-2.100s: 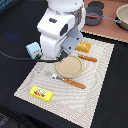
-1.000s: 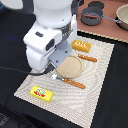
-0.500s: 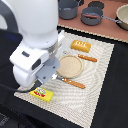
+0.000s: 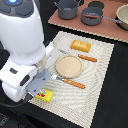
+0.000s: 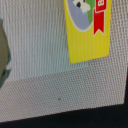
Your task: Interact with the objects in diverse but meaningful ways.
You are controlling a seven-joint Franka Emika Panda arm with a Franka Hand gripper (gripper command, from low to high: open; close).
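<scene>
Nothing is showing as handled yet: the yellow packet (image 4: 45, 94) is lying flat at the near corner of the woven placemat (image 4: 102, 75), partly under the arm's white housing, and the orange bread loaf (image 4: 81, 46) is sitting at the placemat's far edge, untouched. The tool itself is not showing clearly in either view, so I cannot tell whether it is spread or pinching (the wrist view is showing only packet and mat). Packet print is showing red and green marks; a white letter "B" is reading clearly on the red.

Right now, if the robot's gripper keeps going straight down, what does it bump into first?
Probably the woven placemat, right beside the yellow packet. The gripper itself is not showing clearly, so I can't be sure.
</scene>
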